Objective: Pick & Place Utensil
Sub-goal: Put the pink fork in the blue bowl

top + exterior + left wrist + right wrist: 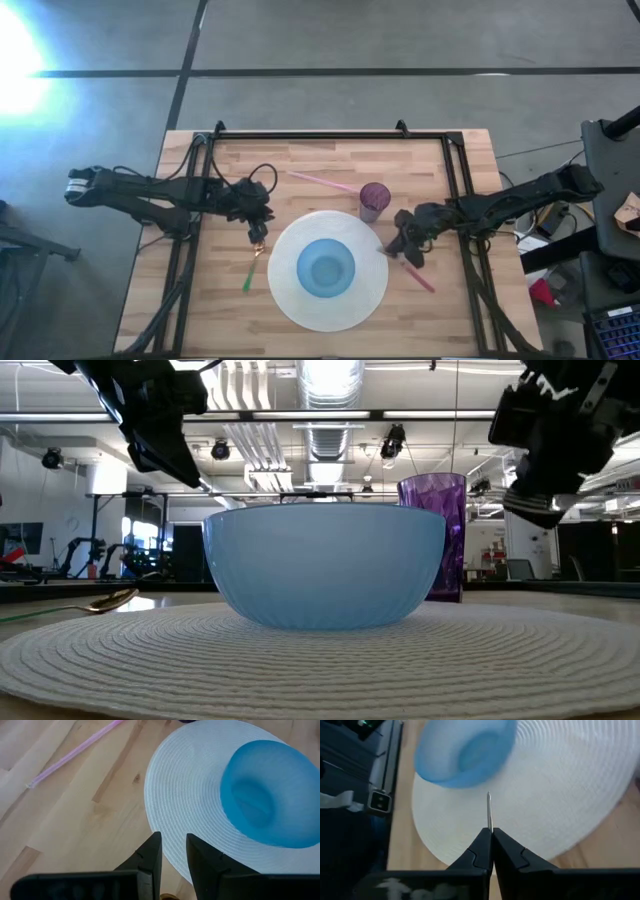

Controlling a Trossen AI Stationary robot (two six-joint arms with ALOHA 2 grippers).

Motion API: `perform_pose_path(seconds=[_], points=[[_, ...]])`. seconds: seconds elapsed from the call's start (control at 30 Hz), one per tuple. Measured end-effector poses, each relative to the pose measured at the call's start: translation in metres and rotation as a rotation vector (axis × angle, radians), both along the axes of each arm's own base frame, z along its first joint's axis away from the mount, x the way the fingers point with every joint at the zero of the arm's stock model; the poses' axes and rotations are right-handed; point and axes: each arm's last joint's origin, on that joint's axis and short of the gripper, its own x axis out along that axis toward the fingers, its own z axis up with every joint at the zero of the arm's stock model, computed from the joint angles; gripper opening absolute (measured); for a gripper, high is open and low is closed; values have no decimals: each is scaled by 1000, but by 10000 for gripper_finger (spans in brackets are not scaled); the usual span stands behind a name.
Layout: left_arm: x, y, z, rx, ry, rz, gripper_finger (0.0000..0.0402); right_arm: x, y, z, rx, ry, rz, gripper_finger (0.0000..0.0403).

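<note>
A spoon with a green handle (249, 274) and a gold bowl (112, 600) lies flat on the wood just left of the round white placemat (285, 300). My left gripper (258, 234) hovers above the spoon's bowl, open by a narrow gap (174, 856), with nothing between its fingers. At the mat's right edge my right gripper (405, 248) is shut on a pink-handled utensil (423, 281). A blue bowl (327, 268) stands in the middle of the mat. My right gripper pinches the pink-handled utensil between its two shut fingers. The thin metal end (489, 812) sticks out ahead of the fingertips over the placemat. The pink handle (425, 283) trails behind toward the table's near right. The fingers come slanting down from the table's right.
A purple cup (375, 200) stands on the wood at the mat's far right edge, close to my right gripper. A pink straw (325, 182) lies on the wood beyond the mat. Black frame rails (452, 170) run along the table's far, left and right sides.
</note>
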Motion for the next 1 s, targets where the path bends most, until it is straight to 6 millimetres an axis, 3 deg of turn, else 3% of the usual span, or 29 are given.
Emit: perform_pose_path(seconds=[0.57,1.0], points=[[1,-2,1,-59,-15,-54,85,13,17,41,-106,-163,16,8],[5,-4,4,-99,-62,-82,225,22,16,75,-257,-311,-41,8]])
